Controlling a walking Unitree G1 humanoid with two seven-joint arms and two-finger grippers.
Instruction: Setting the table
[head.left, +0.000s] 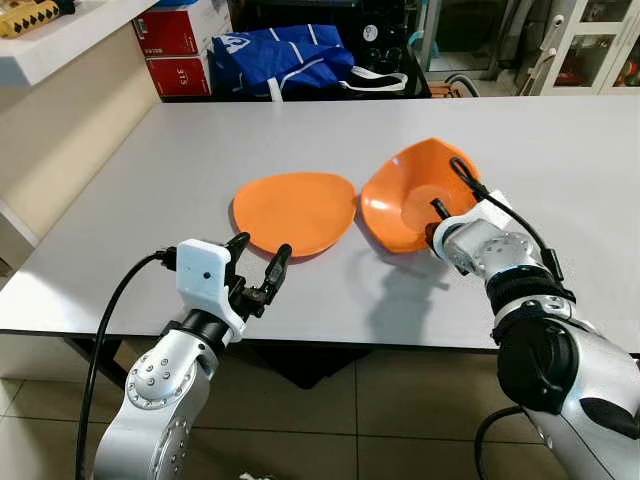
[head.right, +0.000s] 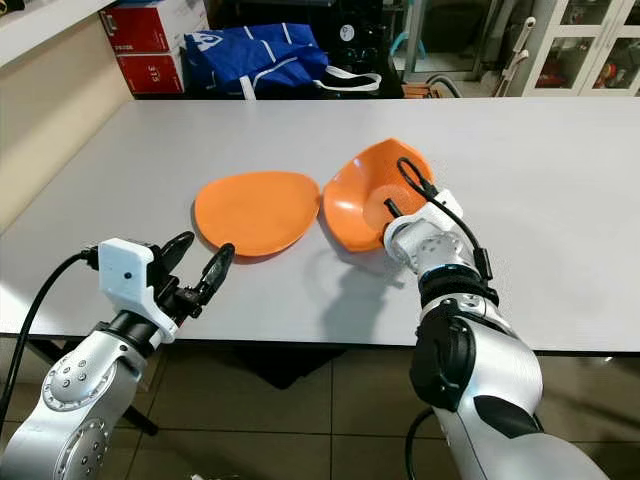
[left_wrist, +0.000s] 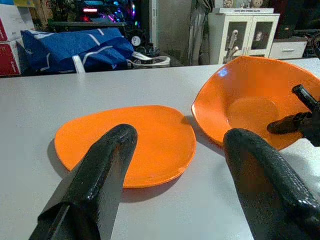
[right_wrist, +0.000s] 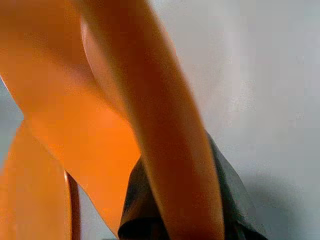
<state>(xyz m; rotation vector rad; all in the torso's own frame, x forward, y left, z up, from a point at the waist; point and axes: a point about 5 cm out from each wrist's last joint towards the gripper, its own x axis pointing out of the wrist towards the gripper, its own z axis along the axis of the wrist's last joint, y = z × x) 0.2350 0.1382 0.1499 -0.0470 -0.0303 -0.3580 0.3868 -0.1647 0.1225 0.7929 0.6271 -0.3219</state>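
A grey table (head.left: 180, 150) carries two orange dishes. The flat orange plate (head.left: 295, 212) lies near the table's front edge, roughly at its middle. Just beside that plate, on the robot's right, the orange bowl (head.left: 415, 190) is tipped up on its edge, its hollow facing the robot and its rim nearly touching the plate.

The right gripper (head.left: 440, 222) pinches the bowl's near rim: one black finger lies inside the hollow and the rim runs between the two fingers, so it is closed on the bowl. Its shadow falls on the table below.

The left gripper (head.left: 258, 270) hovers over the table's front edge, just short of the plate, its two fingers spread apart and holding nothing.

Behind the table, beyond the plate, sit a blue bag (head.left: 285, 60) and red boxes (head.left: 175, 45).
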